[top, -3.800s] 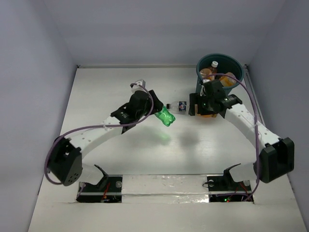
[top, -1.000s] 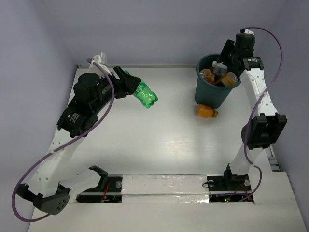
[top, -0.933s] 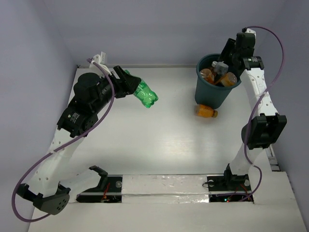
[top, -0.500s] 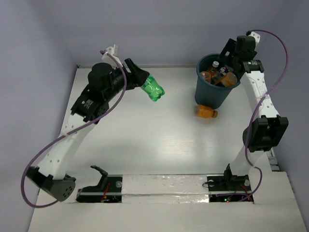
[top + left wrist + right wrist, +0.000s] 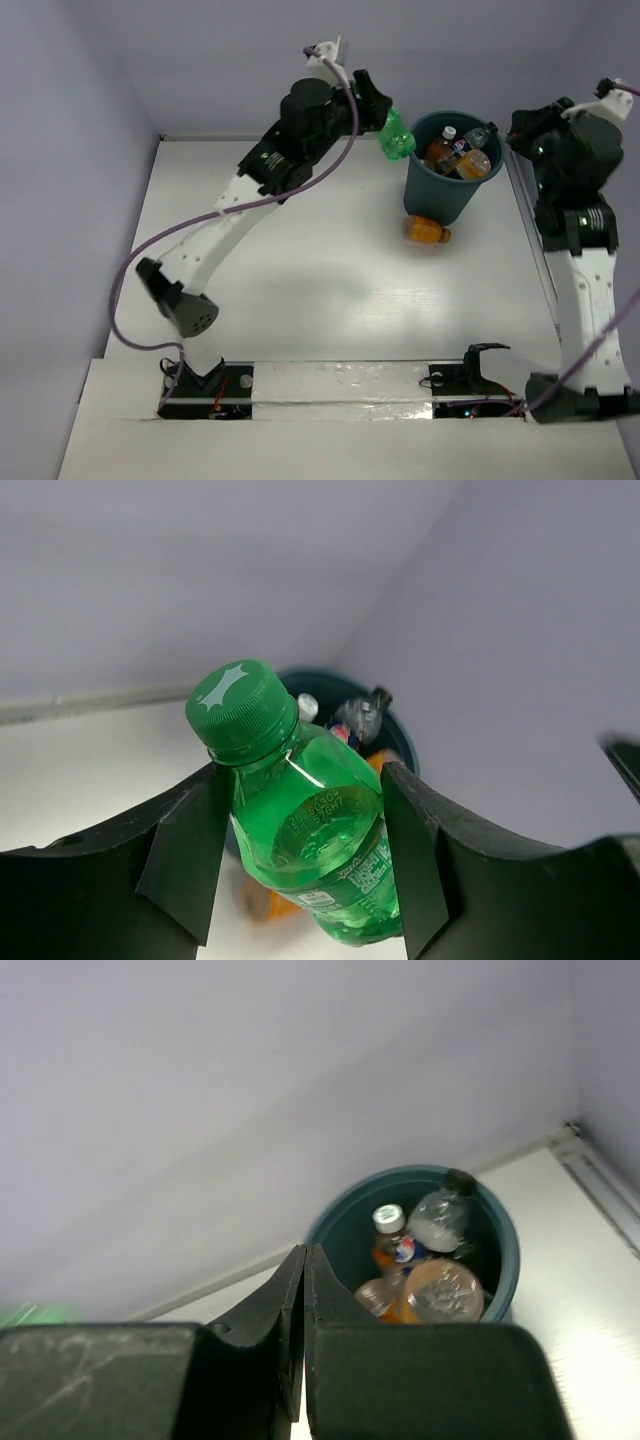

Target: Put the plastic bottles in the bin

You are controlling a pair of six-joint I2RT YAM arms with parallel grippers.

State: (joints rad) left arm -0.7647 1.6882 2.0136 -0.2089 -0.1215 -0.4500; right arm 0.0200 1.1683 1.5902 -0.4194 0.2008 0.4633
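My left gripper [image 5: 380, 112] is shut on the green plastic bottle [image 5: 396, 134], held in the air just left of the bin's rim. In the left wrist view the green bottle [image 5: 305, 825] sits cap-up between both fingers [image 5: 180, 850], with the bin [image 5: 402, 748] behind it. The dark teal bin [image 5: 448, 200] holds several plastic bottles [image 5: 458, 155], orange ones and a clear one [image 5: 438, 1218]. One orange bottle [image 5: 427, 230] lies on the table at the bin's foot. My right gripper [image 5: 305, 1252] is shut and empty, up and right of the bin [image 5: 505, 1245].
The grey back wall rises close behind the bin. A metal rail [image 5: 530, 215] runs along the table's right edge. The left arm [image 5: 225, 215] stretches diagonally across the table's left half. The right arm [image 5: 580, 260] stands tall at the right edge.
The left arm has swung the green bottle right and up, to beside the bin's rim. The right gripper has drawn back from over the bin toward the right and closed.
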